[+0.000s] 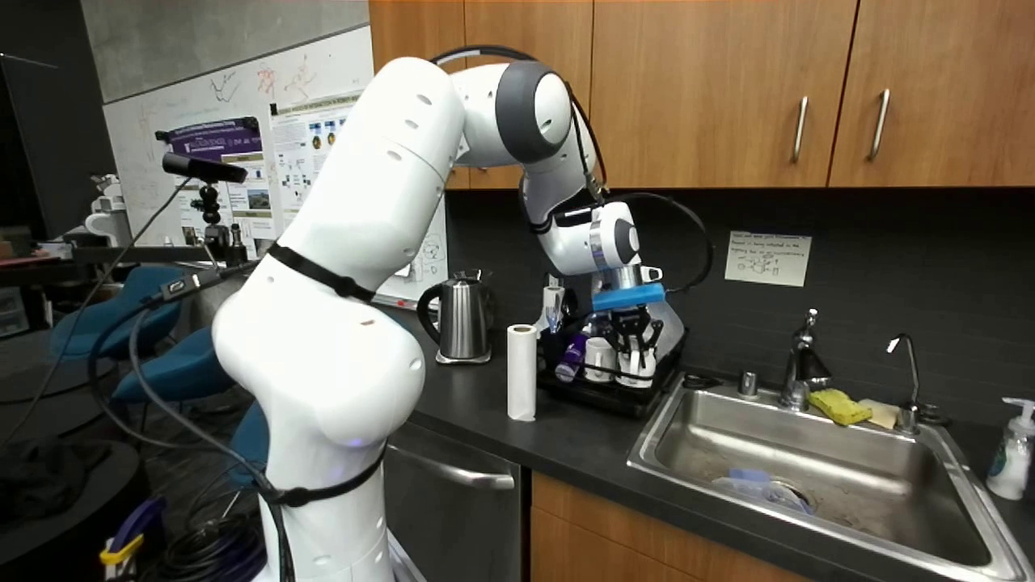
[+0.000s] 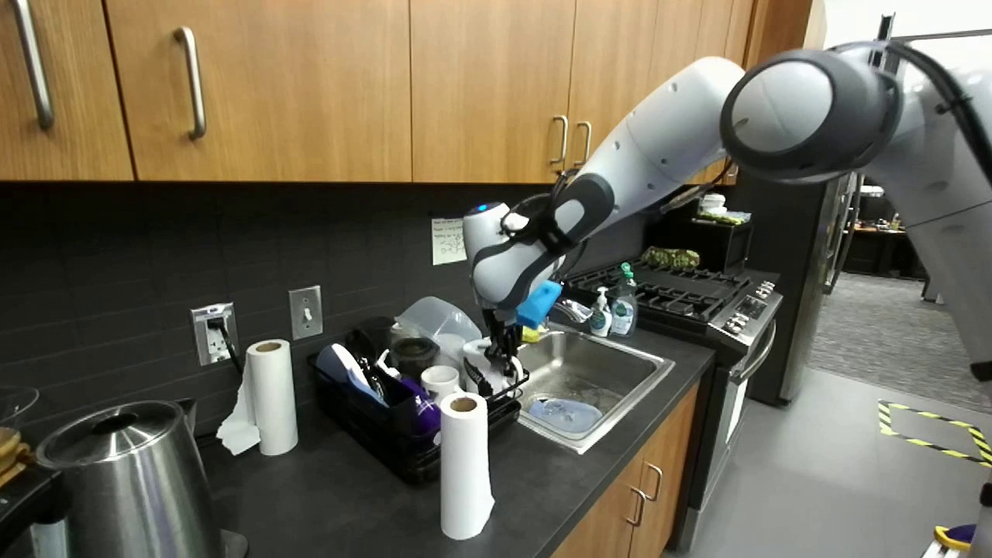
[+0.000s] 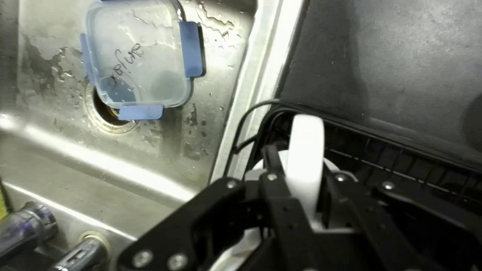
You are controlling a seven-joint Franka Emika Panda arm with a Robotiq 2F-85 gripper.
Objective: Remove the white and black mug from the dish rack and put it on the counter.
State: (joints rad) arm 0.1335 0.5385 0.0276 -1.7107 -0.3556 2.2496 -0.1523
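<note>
Nearest is the claw (image 3: 302,163), its fingers (image 3: 272,160) either side of the handle (image 3: 307,141) of the mug (image 1: 640,370) below, in the rack (image 1: 602,397); whether they pinch, I cannot tell.

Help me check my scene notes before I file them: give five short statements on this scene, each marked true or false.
The gripper straddles the handle of the white and black mug. True.
A clear lid lies in the sink. True.
The mug sits in the sink. False: it is in the dish rack.
Nothing is written on the lid. False: it bears handwriting.
The steel kettle stands on the counter. True.
</note>
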